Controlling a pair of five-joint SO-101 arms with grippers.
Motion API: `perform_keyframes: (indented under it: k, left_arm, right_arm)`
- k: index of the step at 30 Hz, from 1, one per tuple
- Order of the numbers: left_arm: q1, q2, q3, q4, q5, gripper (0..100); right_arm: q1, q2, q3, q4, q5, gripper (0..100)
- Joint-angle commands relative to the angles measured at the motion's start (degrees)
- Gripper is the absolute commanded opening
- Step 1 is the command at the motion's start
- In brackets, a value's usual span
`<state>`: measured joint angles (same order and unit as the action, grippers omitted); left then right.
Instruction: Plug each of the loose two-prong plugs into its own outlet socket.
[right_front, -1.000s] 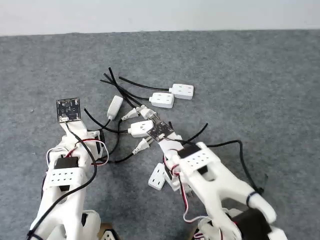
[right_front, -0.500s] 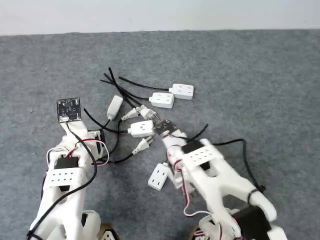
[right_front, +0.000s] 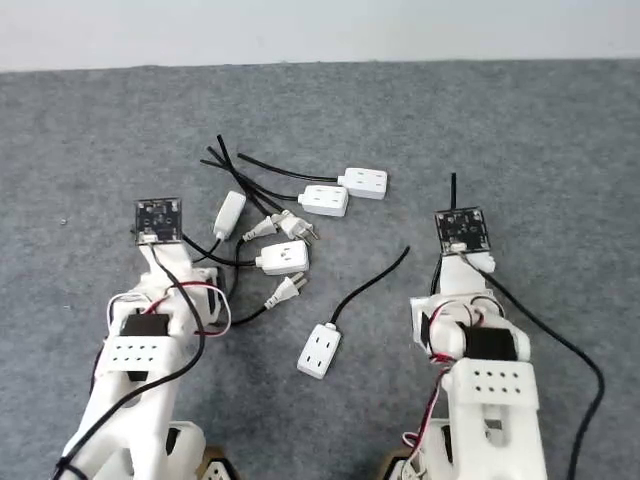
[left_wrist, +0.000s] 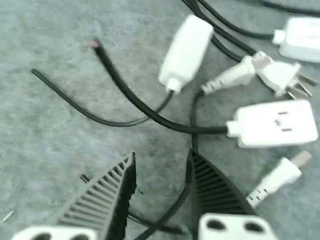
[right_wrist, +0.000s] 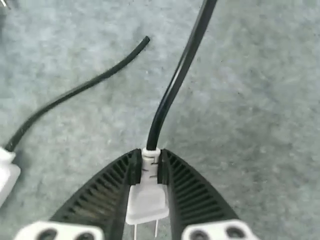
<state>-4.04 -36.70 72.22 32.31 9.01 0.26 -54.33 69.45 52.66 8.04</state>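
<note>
Two-prong plug (right_wrist: 146, 195), white body: clamped between the fingers of the right gripper (right_wrist: 148, 159), which are closed down to the width of the plug. The grip sits at the cord end, and the prongs point back toward the wrist camera. Its black cord (right_wrist: 175, 85) runs off toward the far side over the grey mat (right_front: 560, 130). In the high view this arm stands on the right, well apart from the other hardware.

Left gripper (left_wrist: 161, 159): fingers spread, grasping nothing. A loose black lead (left_wrist: 180, 200) lies on the mat under the gap. The gripper hangs at the near-left edge of the tangle.

Tangle, left of centre:
- A loose plug (right_front: 295, 228) lies just far of the middle socket (right_front: 282, 257).
- A second loose plug (right_front: 285, 290) lies just near of that socket.
- An elongated white connector (right_front: 230, 213) lies to their left.
- Far socket pair: one socket (right_front: 362, 181) is just beside the other (right_front: 324, 200).
- The near socket (right_front: 320, 351) lies alone between the arms.

Markings on the socket faces are too blurred to read.
</note>
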Motion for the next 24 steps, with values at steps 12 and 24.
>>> perform_keyframes:
  k: [12, 24]
  left_arm:
    - [0.8, -0.8, -0.8, 0.5, -1.1, 16]
    - [-0.6, -0.9, -0.8, 0.5, -1.1, 16]
  right_arm:
    - [23.0, 25.5, -11.4, -4.4, 10.6, 0.8]
    - [29.8, 43.4, -20.3, -6.2, 21.4, 1.0]
